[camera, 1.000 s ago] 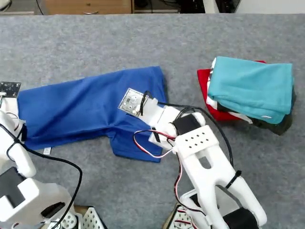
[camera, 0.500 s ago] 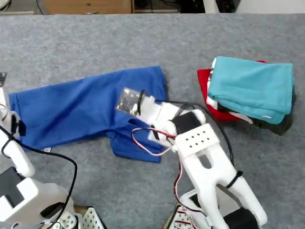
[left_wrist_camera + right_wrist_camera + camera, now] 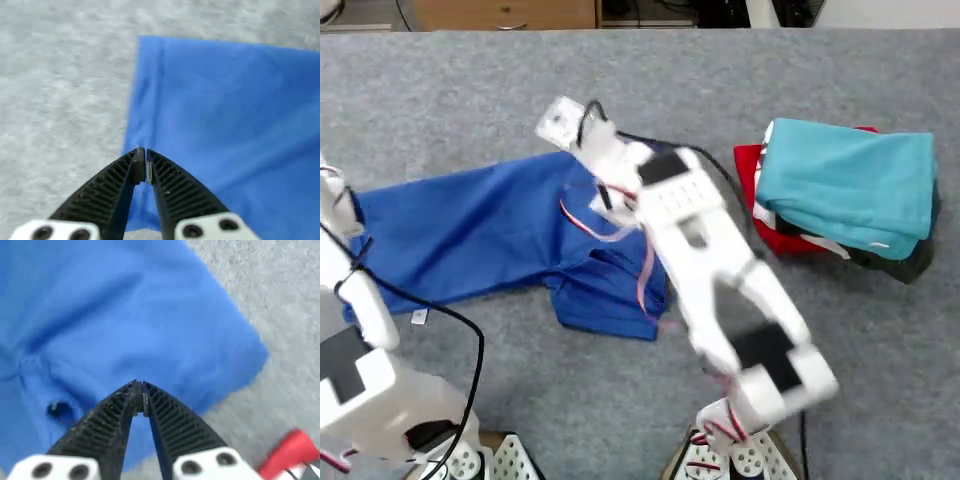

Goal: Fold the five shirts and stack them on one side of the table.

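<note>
Left gripper (image 3: pixel 141 165): jaws pressed together tip to tip, with no cloth visible between them. It hangs over the hemmed end of the blue shirt (image 3: pixel 225 125), next to bare grey table covering (image 3: pixel 60 90).
Right gripper (image 3: pixel 139 396): jaws likewise closed on nothing. It sits above the blue shirt close to one of its corners, and a scrap of the red shirt (image 3: pixel 292 452) shows on the grey beyond that corner.
Left arm (image 3: pixel 350 290): stands at the table's left edge in the high view, beside the shirt's left end.
Right arm (image 3: pixel 710 270): rises from the near edge and crosses the shirt's right part, its wrist above the shirt's far edge.
Blue shirt (image 3: pixel 490 235): folded in half lengthwise, lying flat left of centre. One sleeve (image 3: pixel 605 300) points toward the near edge, and a small white tag (image 3: pixel 418 317) lies at the near left hem.
Stack: on the right side, apart from the blue shirt. A folded teal shirt (image 3: pixel 845 180) lies on top, the red shirt juts out under it, and a dark shirt (image 3: pixel 910 262) is lowest.
Table (image 3: pixel 470 80): covered in grey felt-like cloth.
</note>
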Robot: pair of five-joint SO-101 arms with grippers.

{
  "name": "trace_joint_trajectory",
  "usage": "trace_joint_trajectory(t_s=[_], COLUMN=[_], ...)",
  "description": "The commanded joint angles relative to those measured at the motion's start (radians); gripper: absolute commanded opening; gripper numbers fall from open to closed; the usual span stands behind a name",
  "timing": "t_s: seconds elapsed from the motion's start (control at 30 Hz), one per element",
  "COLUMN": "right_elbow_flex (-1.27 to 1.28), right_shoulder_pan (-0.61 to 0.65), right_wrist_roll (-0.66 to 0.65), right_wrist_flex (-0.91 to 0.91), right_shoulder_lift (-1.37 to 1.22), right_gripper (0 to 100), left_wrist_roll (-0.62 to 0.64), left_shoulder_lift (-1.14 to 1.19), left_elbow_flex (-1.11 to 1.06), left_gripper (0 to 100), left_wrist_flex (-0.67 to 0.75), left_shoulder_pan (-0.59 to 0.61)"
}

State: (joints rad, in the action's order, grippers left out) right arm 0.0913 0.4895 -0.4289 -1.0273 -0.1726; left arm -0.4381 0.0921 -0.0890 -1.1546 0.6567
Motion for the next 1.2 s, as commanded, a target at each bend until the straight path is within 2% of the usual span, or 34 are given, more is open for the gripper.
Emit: trace_joint_trajectory(t_s=[0.0, 0.2, 0.37, 0.73, 1.17], right_elbow_flex=[-0.306, -0.668, -0.794, -0.792, -0.625], right_shoulder_pan=[0.042, 0.134, 0.157, 0.159, 0.285], right_wrist_roll=[0.034, 0.012, -0.006, -0.054, -0.054], right_wrist_flex=[-0.092, -0.377, -0.488, -0.643, -0.669], right_shoulder_lift=[-0.254, -0.552, -0.639, -0.639, -0.591], right_gripper=[0.5, 0.2, 0.2, 0.2, 0.2], left_wrist_roll=[0.011, 0.003, 0.003, 0.006, 0.008], left_shoulder_lift=[0.031, 0.093, 0.099, 0.094, 0.096], left_elbow_flex=[0.072, 0.114, 0.115, 0.114, 0.13], left_gripper=[2, 2, 2, 2, 2], left_wrist_flex=[-0.044, -0.1, -0.098, -0.1, -0.1], left_shoulder_pan=[-0.021, -0.002, 0.046, 0.094, 0.118])
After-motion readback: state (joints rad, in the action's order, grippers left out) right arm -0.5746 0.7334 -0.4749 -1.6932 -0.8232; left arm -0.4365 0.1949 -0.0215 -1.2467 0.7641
